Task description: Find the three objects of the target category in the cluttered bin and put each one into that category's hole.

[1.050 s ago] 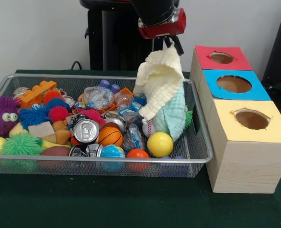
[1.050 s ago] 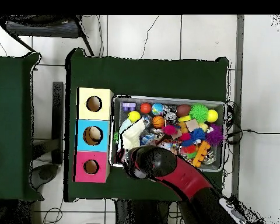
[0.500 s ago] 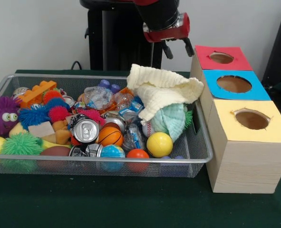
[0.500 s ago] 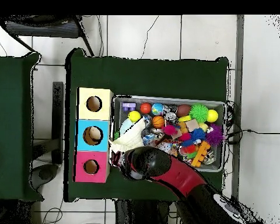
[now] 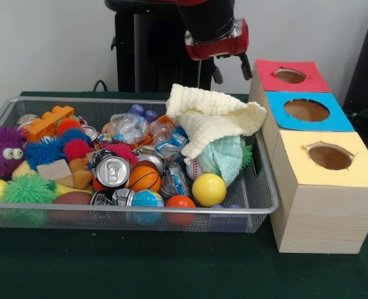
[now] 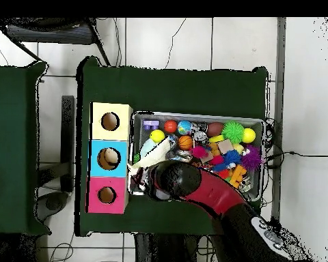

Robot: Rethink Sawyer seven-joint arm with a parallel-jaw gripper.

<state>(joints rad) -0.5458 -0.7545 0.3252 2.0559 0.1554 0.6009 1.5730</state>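
A wire bin (image 5: pixel 261 187) on the green desk (image 5: pixel 171 268) is crowded with balls, spiky toys, a soda can (image 5: pixel 112 170) and crushed bottles. A cream cloth (image 5: pixel 212 118) lies heaped at the bin's right end, draped over a mint cloth (image 5: pixel 227 156) and reaching the rim beside the boxes. Just right of the bin stand three boxes with holes: red (image 5: pixel 291 76), blue (image 5: pixel 307 110), yellow (image 5: pixel 330 157). The arm comes down from above; its tool (image 5: pixel 230 65) hangs above the cream cloth, fingers apart and empty.
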